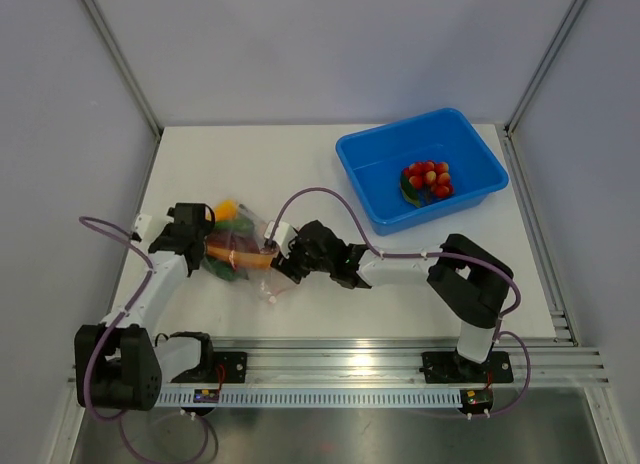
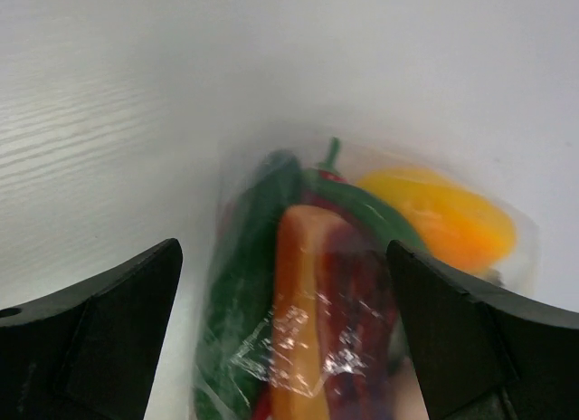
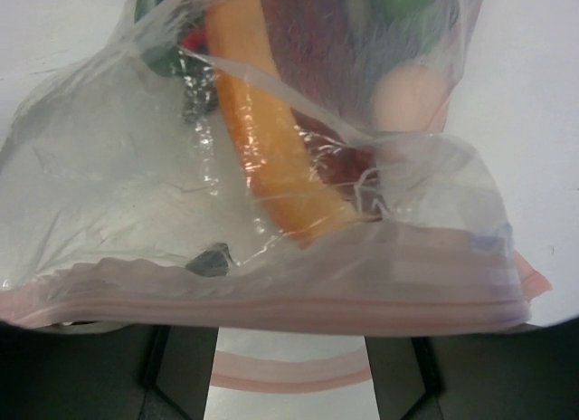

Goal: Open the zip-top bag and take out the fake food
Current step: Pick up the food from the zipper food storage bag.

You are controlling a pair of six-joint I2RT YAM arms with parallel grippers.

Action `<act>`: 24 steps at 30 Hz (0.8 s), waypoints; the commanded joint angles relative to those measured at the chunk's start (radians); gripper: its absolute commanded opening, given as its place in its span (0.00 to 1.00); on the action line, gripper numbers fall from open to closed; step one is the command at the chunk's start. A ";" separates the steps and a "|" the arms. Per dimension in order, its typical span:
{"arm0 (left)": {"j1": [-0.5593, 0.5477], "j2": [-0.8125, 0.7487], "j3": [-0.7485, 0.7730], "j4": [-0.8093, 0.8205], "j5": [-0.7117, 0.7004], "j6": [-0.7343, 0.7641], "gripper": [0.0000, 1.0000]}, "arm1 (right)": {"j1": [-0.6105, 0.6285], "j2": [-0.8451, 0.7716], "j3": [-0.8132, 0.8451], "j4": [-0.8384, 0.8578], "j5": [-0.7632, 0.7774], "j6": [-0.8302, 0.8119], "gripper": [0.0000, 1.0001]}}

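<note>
The clear zip-top bag [image 1: 243,246] lies on the white table between my two grippers, packed with fake food. In the left wrist view I see an orange wedge [image 2: 303,293], a green cucumber [image 2: 246,275] and a yellow fruit [image 2: 443,216] through the plastic. My left gripper [image 2: 282,252] is open wide, one finger on each side of the bag's closed end [image 1: 203,242]. My right gripper [image 3: 289,384] sits at the bag's mouth [image 1: 283,261], jaws apart. One pinkish zip strip [image 3: 271,302] drapes over its fingers; the other lip [image 3: 289,373] lies on the table between them.
A blue bin [image 1: 470,149] stands at the back right, holding red tomatoes [image 1: 428,177] and a green piece. A metal rail [image 1: 400,359] runs along the near edge. Grey walls close in the table's left, back and right.
</note>
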 commanded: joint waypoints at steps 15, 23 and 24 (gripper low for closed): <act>0.065 0.194 -0.028 0.142 0.082 0.018 0.80 | 0.003 0.076 0.070 0.014 -0.024 -0.075 0.73; 0.065 0.199 -0.053 0.205 0.145 0.104 0.58 | 0.006 0.115 0.081 0.087 0.027 -0.098 0.76; 0.064 0.202 -0.054 0.216 0.155 0.117 0.56 | 0.006 0.119 0.081 0.093 0.031 -0.099 0.76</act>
